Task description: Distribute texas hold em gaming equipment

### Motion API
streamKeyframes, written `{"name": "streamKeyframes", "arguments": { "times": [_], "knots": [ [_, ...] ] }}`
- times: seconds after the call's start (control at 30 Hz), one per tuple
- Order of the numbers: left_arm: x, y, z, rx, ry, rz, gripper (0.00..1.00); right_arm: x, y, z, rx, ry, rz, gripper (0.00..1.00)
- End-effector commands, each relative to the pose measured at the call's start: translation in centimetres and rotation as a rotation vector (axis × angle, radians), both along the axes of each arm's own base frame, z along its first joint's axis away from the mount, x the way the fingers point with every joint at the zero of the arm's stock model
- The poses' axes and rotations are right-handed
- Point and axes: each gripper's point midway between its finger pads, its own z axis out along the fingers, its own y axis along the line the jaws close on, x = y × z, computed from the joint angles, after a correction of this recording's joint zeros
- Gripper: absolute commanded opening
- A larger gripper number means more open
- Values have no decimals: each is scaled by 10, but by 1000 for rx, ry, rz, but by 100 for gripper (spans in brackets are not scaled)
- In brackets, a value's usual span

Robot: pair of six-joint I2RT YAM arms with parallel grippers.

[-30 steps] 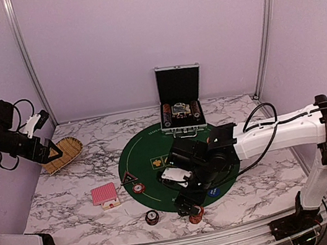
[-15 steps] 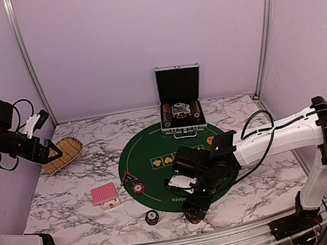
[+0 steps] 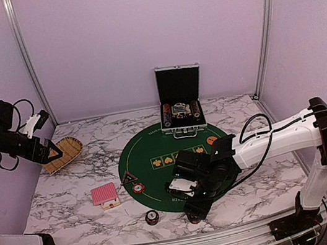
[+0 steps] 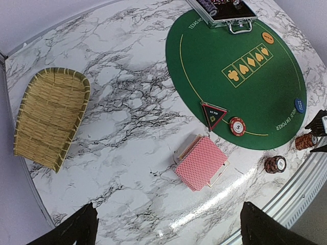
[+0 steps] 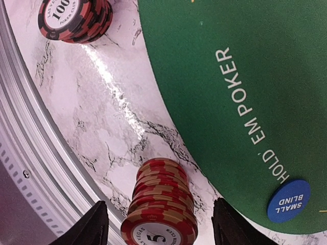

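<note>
A stack of red poker chips [image 5: 163, 204] stands on the marble just off the green mat's front edge. My right gripper [image 5: 163, 227] is low around it, open, one finger on each side with a gap to the chips. From above, the right gripper [image 3: 194, 210] hides most of that stack. A dark chip stack [image 3: 151, 217] stands to its left. Red-backed cards [image 4: 201, 162], a dark triangular token [image 4: 213, 113] and a single red-and-white chip [image 4: 237, 125] lie left of centre. My left gripper [image 4: 168, 235] hangs open, high over the table's left side.
A large green felt mat [image 3: 155, 149] carries an orange disc [image 3: 211, 141] and a blue "small blind" disc [image 5: 289, 200]. An open metal chip case [image 3: 180, 104] stands at the mat's far edge. A woven basket [image 3: 62, 153] lies at far left. The table's metal front rail [image 5: 30, 153] runs close in front of the red stack.
My right arm has dropped and shifted toward the front edge, bringing its fingers down beside the red chip stack, and the jaws have narrowed. The left arm has not moved.
</note>
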Motion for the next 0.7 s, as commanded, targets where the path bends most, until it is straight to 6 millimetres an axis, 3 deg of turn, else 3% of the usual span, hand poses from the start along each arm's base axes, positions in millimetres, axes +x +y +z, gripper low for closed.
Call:
{"name": "streamKeyframes", "arguments": {
  "times": [0.0, 0.1, 0.47, 0.67],
  "knots": [
    [-4, -3, 6, -6, 3, -24, 99, 0, 6, -3, 10, -6, -6, 63],
    [-4, -3, 5, -5, 3, -24, 99, 0, 6, -4, 10, -4, -7, 56],
    [-3, -4, 9, -9, -5, -24, 99, -1, 2, -10, -3, -1, -5, 57],
    [-2, -3, 9, -8, -7, -22, 99, 0, 4, -4, 9, -9, -5, 37]
  ]
}}
